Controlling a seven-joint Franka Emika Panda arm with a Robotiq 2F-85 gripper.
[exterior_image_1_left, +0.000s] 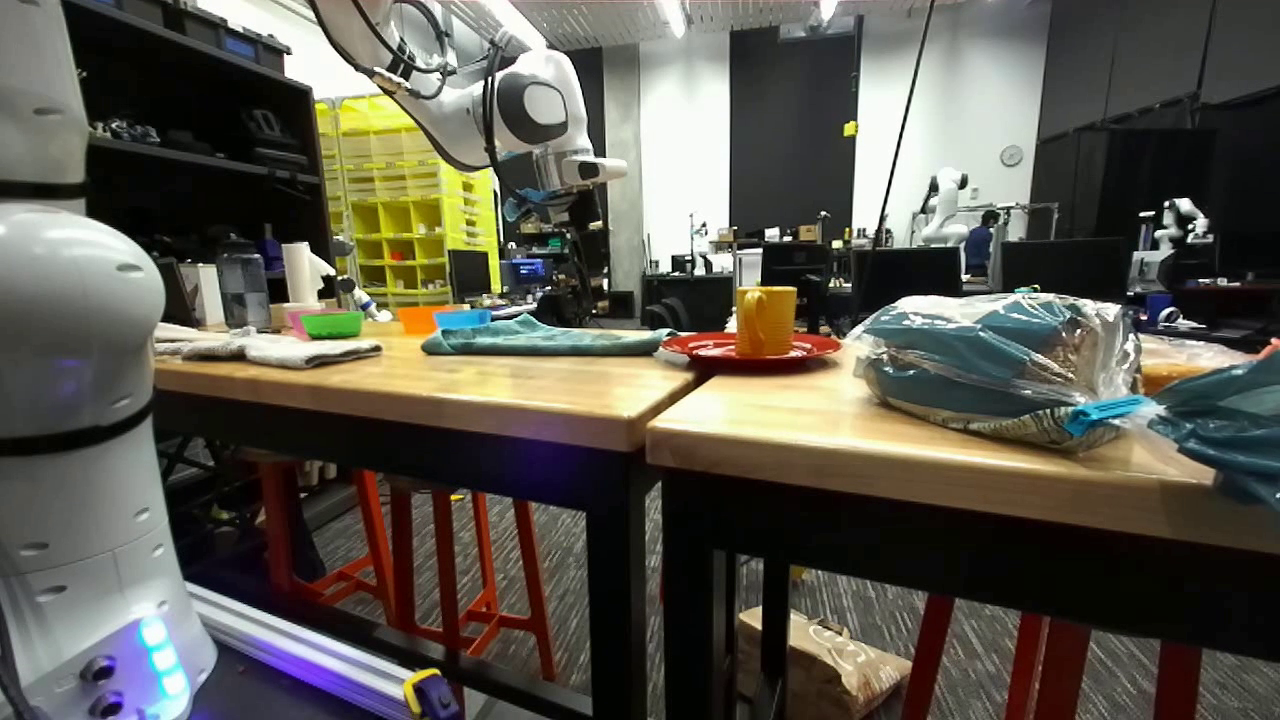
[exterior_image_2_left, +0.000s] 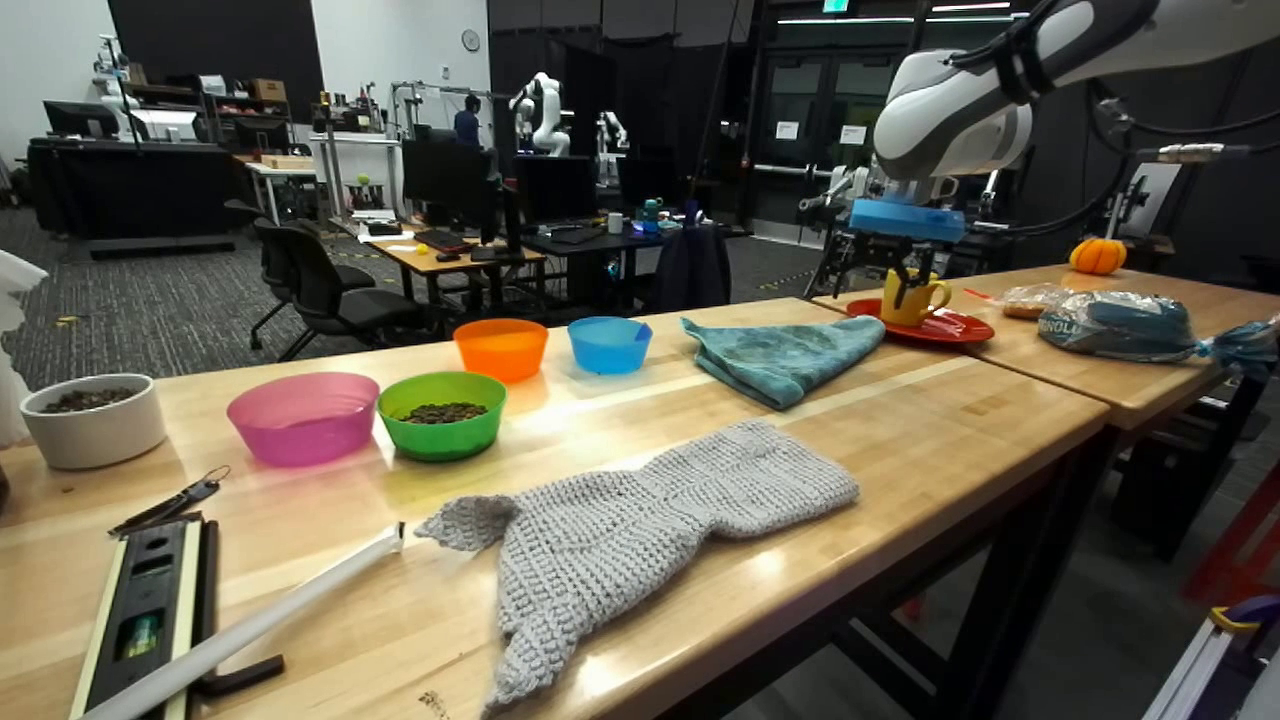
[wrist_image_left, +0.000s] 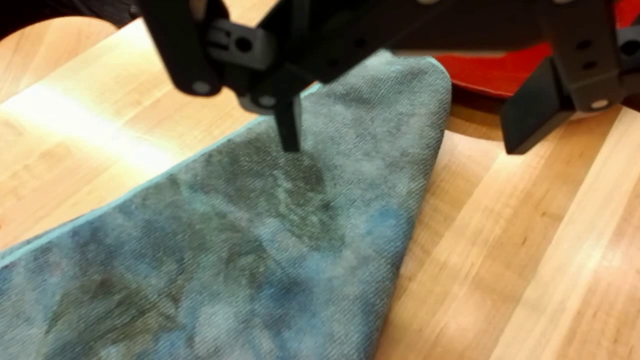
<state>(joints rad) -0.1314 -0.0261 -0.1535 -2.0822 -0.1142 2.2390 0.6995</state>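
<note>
Apparently an approach is in hand: the claw (wrist_image_left: 402, 142) is poised, jaws apart and nothing gripped, over the blue-green cloth (wrist_image_left: 240, 240), which is laid on the surface (wrist_image_left: 475, 275) beside the red plate (exterior_image_1_left: 700, 347) (a yellow mug (exterior_image_1_left: 772, 328) is set on it). For a pinch, a lowering clear of the plate would be called for.

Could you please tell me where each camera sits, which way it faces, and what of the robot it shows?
Wrist view: behind the open hand, seen at top, facing down at the teal towel and part of the red plate.
An exterior view: just above tabletop height, facing across wooden tables; robot's base at left, arm at top.
An exterior view: above table height, facing down over gray knitted cloth and green bowl; arm and hand at upper right.
Both exterior views share the teal towel, red plate and yellow mug.
</note>
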